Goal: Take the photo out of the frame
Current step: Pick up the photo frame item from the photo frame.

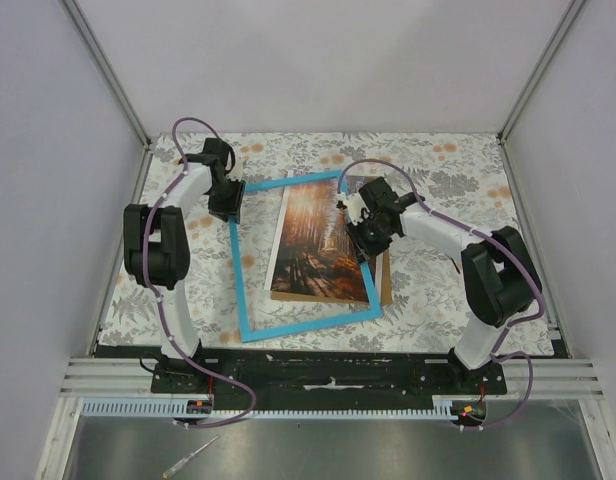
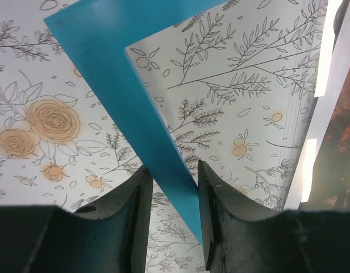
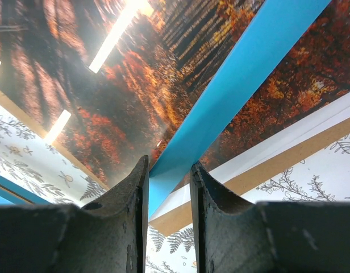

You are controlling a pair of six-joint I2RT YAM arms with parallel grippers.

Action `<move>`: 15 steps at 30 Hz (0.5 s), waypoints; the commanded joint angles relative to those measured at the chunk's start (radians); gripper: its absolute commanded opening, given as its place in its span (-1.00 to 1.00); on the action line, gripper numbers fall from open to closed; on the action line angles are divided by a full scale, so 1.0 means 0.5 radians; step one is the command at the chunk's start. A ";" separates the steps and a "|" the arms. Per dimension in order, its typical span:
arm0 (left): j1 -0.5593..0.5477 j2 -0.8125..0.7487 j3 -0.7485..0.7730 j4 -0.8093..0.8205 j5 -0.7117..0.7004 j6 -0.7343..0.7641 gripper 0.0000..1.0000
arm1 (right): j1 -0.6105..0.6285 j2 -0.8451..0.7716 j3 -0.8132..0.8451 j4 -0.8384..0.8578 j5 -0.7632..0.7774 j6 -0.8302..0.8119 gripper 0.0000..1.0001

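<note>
The left fingers (image 2: 134,227) gripped the frame (image 1: 308,324) near its upper-left corner, and the right fingers (image 3: 129,227) clenched its right rail. The photo (image 1: 313,245) lay mid-picture on the table (image 1: 438,180), beneath that rail.

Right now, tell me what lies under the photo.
A brown board edge pokes out beneath the photo, on the floral table cover. Anything else below is hidden.

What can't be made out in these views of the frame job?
- Top view: how the right gripper meets the frame, hidden under its own wrist.
- Left wrist view: whether the left gripper truly pinches the frame; its fingers mask the contact.
- Right wrist view: most of the photo, cut off by the picture's edges.
</note>
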 commanded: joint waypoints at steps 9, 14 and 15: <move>0.108 -0.022 0.320 -0.101 0.015 0.081 -0.16 | 0.252 0.136 0.525 -0.143 -0.231 -0.089 -1.00; 0.178 0.036 0.403 -0.114 -0.043 0.136 -0.15 | 0.338 0.271 0.675 -0.149 -0.216 -0.080 -1.00; 0.188 0.048 0.421 -0.114 -0.058 0.145 -0.15 | 0.354 0.308 0.709 -0.149 -0.216 -0.077 -1.00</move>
